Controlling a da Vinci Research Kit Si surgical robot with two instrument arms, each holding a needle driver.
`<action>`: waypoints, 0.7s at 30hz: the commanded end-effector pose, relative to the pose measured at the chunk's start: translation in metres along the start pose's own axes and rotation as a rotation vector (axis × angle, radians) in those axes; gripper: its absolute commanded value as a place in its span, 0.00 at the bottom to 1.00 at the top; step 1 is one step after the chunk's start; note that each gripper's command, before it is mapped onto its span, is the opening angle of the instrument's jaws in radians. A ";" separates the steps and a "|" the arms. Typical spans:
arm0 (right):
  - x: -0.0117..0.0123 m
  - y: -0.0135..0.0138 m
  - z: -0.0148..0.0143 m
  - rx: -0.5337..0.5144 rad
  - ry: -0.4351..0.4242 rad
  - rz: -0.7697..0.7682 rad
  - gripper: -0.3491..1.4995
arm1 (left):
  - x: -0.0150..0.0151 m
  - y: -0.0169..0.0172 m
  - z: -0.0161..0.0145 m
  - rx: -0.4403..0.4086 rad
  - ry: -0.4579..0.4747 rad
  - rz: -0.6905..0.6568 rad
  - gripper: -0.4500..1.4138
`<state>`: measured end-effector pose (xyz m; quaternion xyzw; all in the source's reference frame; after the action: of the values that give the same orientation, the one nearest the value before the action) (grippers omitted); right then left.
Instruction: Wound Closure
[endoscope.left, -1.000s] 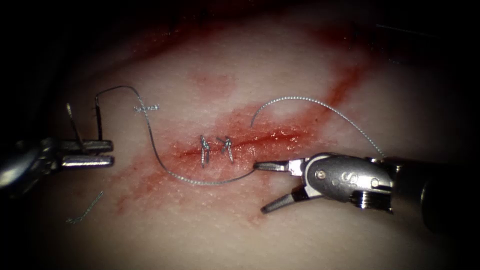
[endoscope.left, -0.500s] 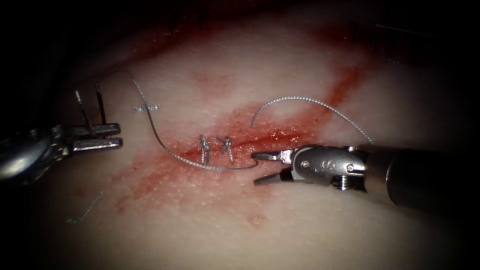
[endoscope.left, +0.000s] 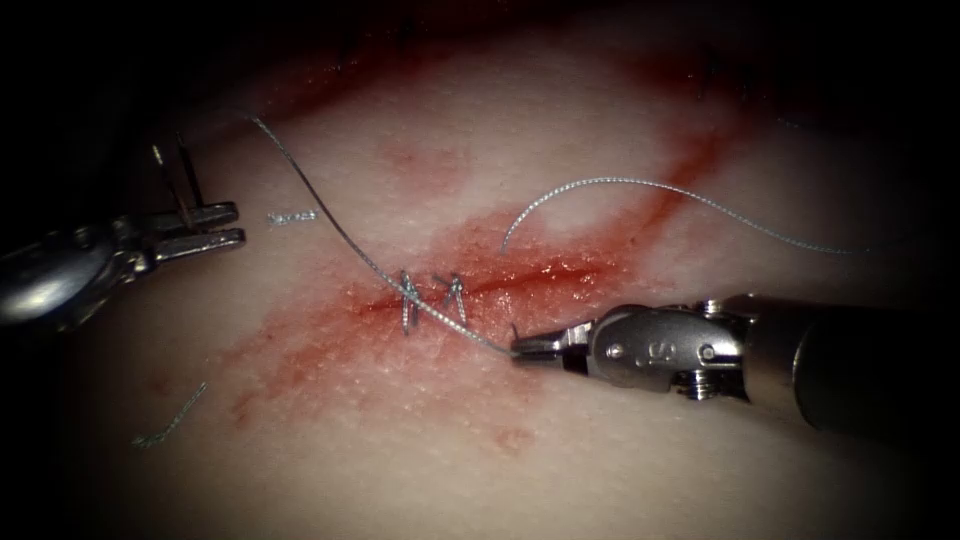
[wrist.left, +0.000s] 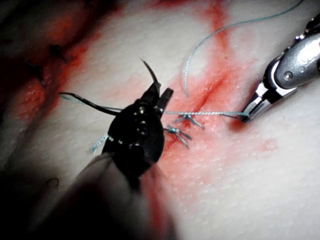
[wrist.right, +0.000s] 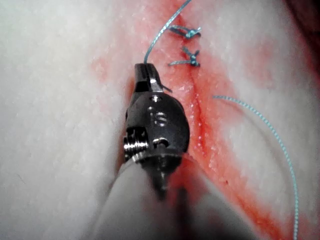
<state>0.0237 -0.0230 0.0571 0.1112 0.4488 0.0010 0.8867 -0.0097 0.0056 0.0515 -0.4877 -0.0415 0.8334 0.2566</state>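
Observation:
My left tool (endoscope.left: 238, 222) is shut on the dark curved needle (endoscope.left: 186, 172), roughly mid-curve. It holds the needle above the tissue (endoscope.left: 560, 470), well left of the cut (endoscope.left: 545, 272). From the needle, thread (endoscope.left: 330, 225) runs taut past two tied stitches (endoscope.left: 408, 300) to my right tool (endoscope.left: 520, 348), shut on it just below the cut. In the left wrist view the needle (wrist.left: 85, 102) crosses the left tool (wrist.left: 161, 95) and the thread (wrist.left: 210, 113) stretches to the right tool (wrist.left: 248, 113). The right wrist view has the right tool (wrist.right: 145, 74) gripping thread (wrist.right: 159, 37).
A free length of thread (endoscope.left: 640, 185) arcs from the cut's upper edge off to the right. Two cut ends of thread lie on the tissue at the left (endoscope.left: 172, 420) (endoscope.left: 290, 215). Red fluid (endoscope.left: 690, 170) streaks the tissue around the cut.
My right tool's jaws closed on the thread below the cut. The slack loop left of the stitches has been drawn straight. My left tool rose a little with the needle.

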 end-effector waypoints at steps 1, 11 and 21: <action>0.0022 -0.0020 0.0009 0.048 -0.015 -0.005 0.00 | -0.0006 0.0000 0.0010 0.004 -0.002 -0.001 0.00; 0.0111 -0.0097 0.0019 0.269 -0.068 0.005 0.00 | -0.0022 -0.0005 0.0019 0.031 -0.005 0.015 0.00; 0.0121 -0.0058 0.0009 0.106 0.031 0.001 0.66 | -0.0023 -0.0006 0.0017 0.043 -0.014 0.024 0.00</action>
<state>0.0305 -0.0277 0.0462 0.1550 0.4622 -0.0186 0.8729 -0.0094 0.0054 0.0538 -0.4757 -0.0190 0.8407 0.2579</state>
